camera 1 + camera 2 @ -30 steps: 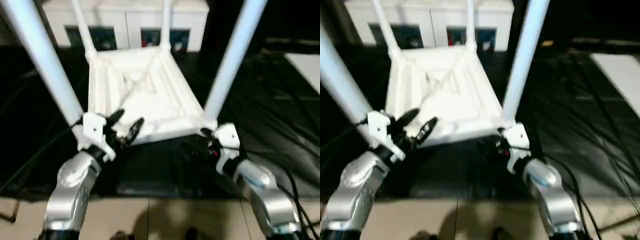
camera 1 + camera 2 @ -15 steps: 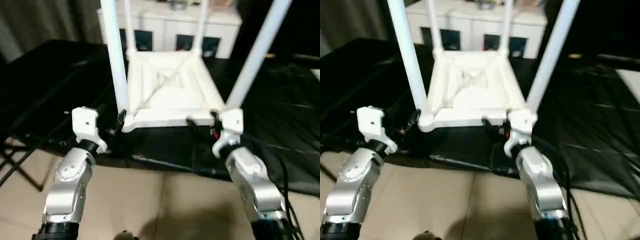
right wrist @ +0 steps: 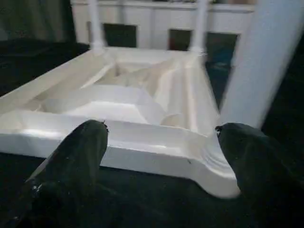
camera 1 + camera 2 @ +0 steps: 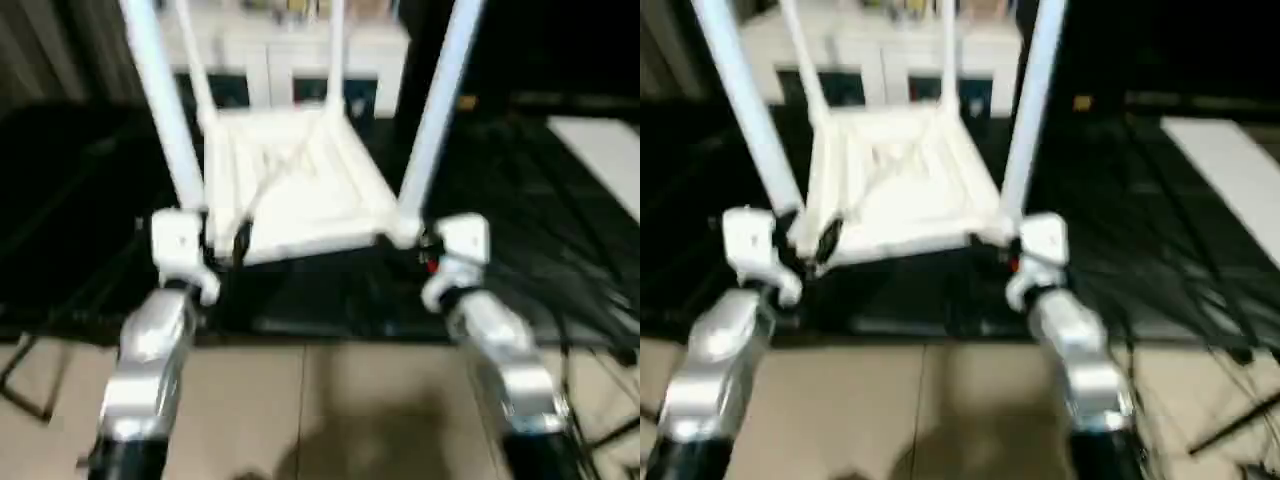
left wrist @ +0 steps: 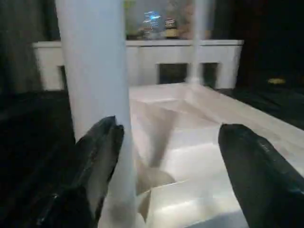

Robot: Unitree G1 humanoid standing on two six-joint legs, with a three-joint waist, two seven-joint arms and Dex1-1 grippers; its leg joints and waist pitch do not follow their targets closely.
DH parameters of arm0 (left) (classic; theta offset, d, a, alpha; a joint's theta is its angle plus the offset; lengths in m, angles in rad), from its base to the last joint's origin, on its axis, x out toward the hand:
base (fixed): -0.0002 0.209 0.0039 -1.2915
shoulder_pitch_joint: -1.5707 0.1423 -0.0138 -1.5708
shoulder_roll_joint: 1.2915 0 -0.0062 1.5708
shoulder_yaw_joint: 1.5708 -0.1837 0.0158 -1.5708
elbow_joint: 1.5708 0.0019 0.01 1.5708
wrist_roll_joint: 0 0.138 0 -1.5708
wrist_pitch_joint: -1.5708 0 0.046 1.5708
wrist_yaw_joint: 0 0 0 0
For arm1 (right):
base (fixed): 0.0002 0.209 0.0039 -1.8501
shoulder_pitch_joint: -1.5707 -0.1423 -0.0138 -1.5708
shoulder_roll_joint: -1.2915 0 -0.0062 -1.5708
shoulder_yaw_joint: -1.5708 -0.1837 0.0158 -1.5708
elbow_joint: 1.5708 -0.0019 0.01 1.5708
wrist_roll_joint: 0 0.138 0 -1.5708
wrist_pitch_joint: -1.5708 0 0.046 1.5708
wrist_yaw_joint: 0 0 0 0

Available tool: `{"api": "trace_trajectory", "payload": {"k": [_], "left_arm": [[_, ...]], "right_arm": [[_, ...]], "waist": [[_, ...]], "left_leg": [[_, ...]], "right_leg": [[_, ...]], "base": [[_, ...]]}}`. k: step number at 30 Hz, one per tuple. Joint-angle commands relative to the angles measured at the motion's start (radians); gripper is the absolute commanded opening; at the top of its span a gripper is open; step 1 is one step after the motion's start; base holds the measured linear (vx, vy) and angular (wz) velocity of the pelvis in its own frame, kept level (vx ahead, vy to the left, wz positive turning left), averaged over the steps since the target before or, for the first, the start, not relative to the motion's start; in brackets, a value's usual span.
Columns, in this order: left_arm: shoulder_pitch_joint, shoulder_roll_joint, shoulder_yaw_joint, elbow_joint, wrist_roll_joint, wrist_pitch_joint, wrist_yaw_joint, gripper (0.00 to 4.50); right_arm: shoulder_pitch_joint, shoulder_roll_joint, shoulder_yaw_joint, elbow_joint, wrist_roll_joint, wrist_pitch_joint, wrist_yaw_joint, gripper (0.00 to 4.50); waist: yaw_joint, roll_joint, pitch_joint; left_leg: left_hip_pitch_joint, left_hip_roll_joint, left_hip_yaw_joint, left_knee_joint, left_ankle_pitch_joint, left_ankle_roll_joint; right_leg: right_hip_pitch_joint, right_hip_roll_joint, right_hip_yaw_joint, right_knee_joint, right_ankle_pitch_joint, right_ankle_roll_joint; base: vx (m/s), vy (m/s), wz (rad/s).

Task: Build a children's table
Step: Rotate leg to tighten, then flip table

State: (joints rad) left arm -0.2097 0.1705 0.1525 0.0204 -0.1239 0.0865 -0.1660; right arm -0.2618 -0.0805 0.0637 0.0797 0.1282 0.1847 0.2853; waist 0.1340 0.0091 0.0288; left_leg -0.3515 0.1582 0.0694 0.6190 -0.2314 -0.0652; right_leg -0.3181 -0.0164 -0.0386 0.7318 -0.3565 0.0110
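So the children's table (image 4: pixel 290 185) is sitting upside down on a black-covered surface (image 4: pixel 520 230), tabletop down with the ribbed X-braced underside facing up. All four white tube legs are in their corner sockets and pointing up: the near-left leg (image 4: pixel 165 110), the near-right leg (image 4: pixel 435 110), and two thinner-looking ones at the far corners, far-left (image 4: pixel 197 70) and far-right (image 4: pixel 335 55). The near edge of the tabletop sits close to the front edge of the black surface, roughly mid-way along it.

The left end effector (image 5: pixel 166 156) is at the near-left corner, fingers spread wide. In the left wrist view one black finger (image 5: pixel 97 156) is right beside the near-left leg, maybe touching it, hard to say, and the other finger is out over the ribbed underside. It's not gripping anything.

The right end effector (image 3: pixel 168 156) is at the near-right corner, also spread wide with nothing in it. Its two fingers (image 3: pixel 78 154) straddle the near rim of the tabletop and the corner socket, with the near-right leg rising just past one of them.

Behind the table there's a white cabinet (image 4: pixel 300 55) with dark openings. A flat white board (image 4: pixel 605 160) lies off toward the right edge of the black surface. Tan floor (image 4: pixel 320 410) below, silver forearms coming up from the bottom.
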Motion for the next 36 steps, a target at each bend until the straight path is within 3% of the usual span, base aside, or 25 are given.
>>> {"api": "trace_trajectory", "payload": {"k": [1,2,3,4,5,6,7,8,9,10,11,12,13,14,15,17,22,27,29,33,36], "left_arm": [[-0.001,-0.014,-0.006,-0.012,-0.003,0.009,0.015,3.91],[-0.001,-0.014,-0.006,-0.012,-0.003,0.009,0.015,4.01],[0.011,-0.017,-0.008,-0.029,-0.011,-0.021,0.001,4.01],[0.018,-0.018,-0.009,-0.039,-0.008,-0.038,0.002,4.13],[0.022,-0.020,-0.009,-0.044,-0.007,-0.048,0.003,4.13],[0.025,-0.020,-0.010,-0.050,-0.007,-0.051,0.004,4.26],[0.026,-0.028,-0.008,-0.054,-0.018,-0.058,0.006,4.40],[0.023,-0.033,-0.005,-0.055,-0.026,-0.063,0.005,4.40],[0.020,-0.037,-0.002,-0.055,-0.029,-0.067,0.007,4.40],[0.016,-0.042,0.003,-0.054,-0.033,-0.071,0.009,4.40],[0.011,-0.045,0.010,-0.054,-0.031,-0.071,0.019,4.40],[0.007,-0.044,0.012,-0.052,-0.027,-0.076,0.024,4.40],[0.001,-0.045,0.016,-0.049,-0.026,-0.089,0.025,4.40],[-0.002,-0.044,0.018,-0.049,-0.021,-0.101,0.029,4.40],[-0.007,-0.042,0.021,-0.048,-0.015,-0.118,0.036,4.40],[-0.011,-0.034,0.031,-0.051,0.011,-0.153,0.069,4.40],[-0.035,-0.008,0.061,-0.010,0.058,-0.107,0.150,4.40],[-0.109,0.022,0.099,0.079,0.075,-0.084,0.204,4.40],[-0.217,0.055,0.119,0.210,0.041,-0.078,0.193,4.40],[-0.271,0.067,0.131,0.276,0.046,-0.065,0.219,4.40],[-0.329,0.077,0.151,0.347,0.049,-0.057,0.255,4.40]], "right_arm": [[0.022,-0.030,-0.017,-0.012,0.014,-0.009,0.020,4.14],[0.022,-0.030,-0.017,-0.012,0.014,-0.009,0.020,4.14],[0.026,-0.034,-0.011,-0.017,0.018,-0.012,0.032,4.14],[0.029,-0.034,-0.009,-0.021,0.022,-0.014,0.038,4.14],[0.031,-0.034,-0.008,-0.023,0.025,-0.015,0.042,4.14],[0.034,-0.034,-0.007,-0.025,0.024,-0.017,0.043,4.14],[0.036,-0.035,-0.009,-0.025,0.024,-0.021,0.047,4.14],[0.036,-0.036,-0.010,-0.022,0.023,-0.021,0.051,4.14],[0.035,-0.037,-0.010,-0.019,0.023,-0.022,0.055,4.14],[0.034,-0.038,-0.009,-0.018,0.025,-0.022,0.061,4.14],[0.034,-0.040,-0.007,-0.018,0.031,-0.025,0.071,4.14],[0.034,-0.042,-0.006,-0.020,0.034,-0.025,0.074,4.14],[0.036,-0.045,-0.004,-0.022,0.034,-0.028,0.075,4.14],[0.037,-0.046,-0.003,-0.024,0.035,-0.028,0.076,4.14],[0.038,-0.048,-0.001,-0.028,0.040,-0.028,0.085,4.14],[0.044,-0.053,0.003,-0.043,0.059,-0.027,0.118,4.14],[0.060,-0.069,0.032,-0.078,0.090,-0.003,0.199,4.14],[0.054,-0.077,0.039,-0.076,0.097,-0.013,0.225,4.14],[0.034,-0.076,0.033,-0.061,0.096,-0.018,0.225,4.14],[0.030,-0.074,0.036,-0.062,0.094,-0.015,0.227,4.14],[0.030,-0.075,0.047,-0.064,0.087,-0.003,0.231,4.14]], "waist": [[-0.077,0.014,-0.090],[-0.069,-0.029,-0.081],[-0.065,-0.055,-0.081],[-0.056,-0.032,-0.070],[-0.071,-0.038,-0.075],[-0.077,-0.034,-0.075],[-0.088,-0.025,-0.072],[-0.097,-0.014,-0.065],[-0.101,-0.010,-0.060],[-0.100,-0.010,-0.050],[-0.098,-0.008,-0.043],[-0.099,-0.010,-0.039],[-0.098,-0.012,-0.028],[-0.095,-0.009,-0.027],[-0.093,-0.009,-0.028],[-0.088,-0.005,-0.033],[-0.084,-0.009,-0.035],[-0.082,-0.011,-0.041],[-0.078,-0.009,-0.045],[-0.074,-0.007,-0.048],[-0.072,-0.005,-0.049]], "left_leg": [[0.162,0.209,-0.189,0.001,1.246,0.582],[0.040,0.041,-0.111,0.044,1.124,0.408],[-0.011,-0.037,-0.052,0.044,0.918,0.331],[-0.033,-0.065,-0.003,0.016,0.612,0.244],[-0.047,-0.050,0.010,-0.002,0.402,0.149],[-0.049,-0.042,0.012,-0.019,0.337,0.108],[-0.037,-0.025,0.020,-0.036,0.226,0.053],[-0.029,-0.005,0.026,-0.053,0.141,0.033],[-0.029,0.003,0.028,-0.061,0.098,0.012],[-0.022,0.016,0.035,-0.072,-0.005,-0.024],[-0.013,0.025,0.043,-0.080,-0.109,-0.038],[-0.011,0.029,0.046,-0.084,-0.156,-0.040],[-0.007,0.035,0.057,-0.096,-0.261,-0.048],[0.000,0.040,0.062,-0.097,-0.314,-0.057],[0.000,0.041,0.063,-0.098,-0.312,-0.060],[-0.007,0.050,0.070,-0.101,-0.272,-0.068],[-0.015,0.045,0.070,-0.100,-0.255,-0.071],[-0.019,0.042,0.071,-0.096,-0.178,-0.072],[-0.013,0.038,0.073,-0.092,-0.160,-0.073],[-0.016,0.037,0.073,-0.089,-0.105,-0.082],[-0.016,0.036,0.074,-0.088,-0.085,-0.077]], "right_leg": [[-0.140,-0.164,0.085,-0.011,0.244,0.104],[-0.098,-0.154,0.120,-0.090,0.512,0.117],[-0.057,-0.117,0.099,-0.099,0.647,0.121],[-0.037,-0.085,0.071,-0.117,0.750,0.015],[0.004,-0.082,0.067,-0.106,0.785,-0.049],[0.015,-0.082,0.059,-0.107,0.772,-0.064],[0.013,-0.081,0.051,-0.121,0.695,-0.079],[0.006,-0.083,0.046,-0.136,0.581,-0.111],[0.004,-0.079,0.044,-0.143,0.503,-0.126],[-0.006,-0.077,0.043,-0.155,0.352,-0.151],[-0.016,-0.077,0.044,-0.165,0.220,-0.168],[-0.017,-0.079,0.045,-0.169,0.157,-0.174],[-0.026,-0.079,0.043,-0.181,-0.007,-0.167],[-0.034,-0.082,0.045,-0.190,-0.118,-0.149],[-0.035,-0.084,0.046,-0.192,-0.134,-0.140],[-0.035,-0.081,0.043,-0.189,-0.080,-0.122],[-0.037,-0.080,0.044,-0.186,-0.056,-0.098],[-0.038,-0.079,0.043,-0.178,0.035,-0.117],[-0.039,-0.077,0.043,-0.174,0.074,-0.124],[-0.034,-0.075,0.040,-0.164,0.203,-0.141],[-0.029,-0.075,0.039,-0.163,0.244,-0.148]], "base": [[-0.014,0.037,-0.46],[-0.014,0.037,-0.46],[-0.077,0.110,-0.04],[-0.024,0.028,0.18],[-0.024,0.028,0.18],[-0.010,-0.058,0.01],[-0.021,-0.066,0.01],[-0.021,-0.066,0.01],[-0.043,-0.053,0.04],[-0.074,-0.028,0.07],[-0.074,-0.028,0.07],[-0.075,-0.010,0.11],[-0.080,-0.002,0.10],[-0.080,-0.002,0.10],[-0.080,-0.003,0.08],[-0.061,-0.002,0.03],[0.000,0.000,0.00],[0.000,0.000,0.00],[0.000,0.000,0.00],[0.000,0.000,0.00],[0.000,0.000,0.00]]}}
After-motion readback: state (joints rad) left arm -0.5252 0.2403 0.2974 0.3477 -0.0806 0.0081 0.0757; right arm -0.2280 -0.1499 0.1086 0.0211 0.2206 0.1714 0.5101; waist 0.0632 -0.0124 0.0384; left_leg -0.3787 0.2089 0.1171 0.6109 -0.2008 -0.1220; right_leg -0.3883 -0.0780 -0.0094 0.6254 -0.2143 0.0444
